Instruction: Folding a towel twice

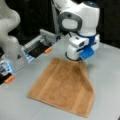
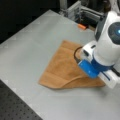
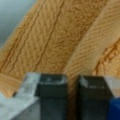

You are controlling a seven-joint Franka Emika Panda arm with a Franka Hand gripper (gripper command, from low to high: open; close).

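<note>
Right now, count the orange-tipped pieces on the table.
2: one orange tip beside the metal fixture above the towel, one at a front view's left edge. Others may be hidden.

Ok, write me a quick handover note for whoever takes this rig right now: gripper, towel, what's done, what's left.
Gripper: low over the table at the towel's corner toward a front view's top. The wrist view shows both fingers shut on a raised fold of cloth.
Towel: tan-orange, mostly flat on the table; the pinched corner is lifted, and the edge below the gripper in a front view ripples up.
Done: corner grasped and slightly raised.
Left: no complete fold shows yet; both folds remain.
</note>
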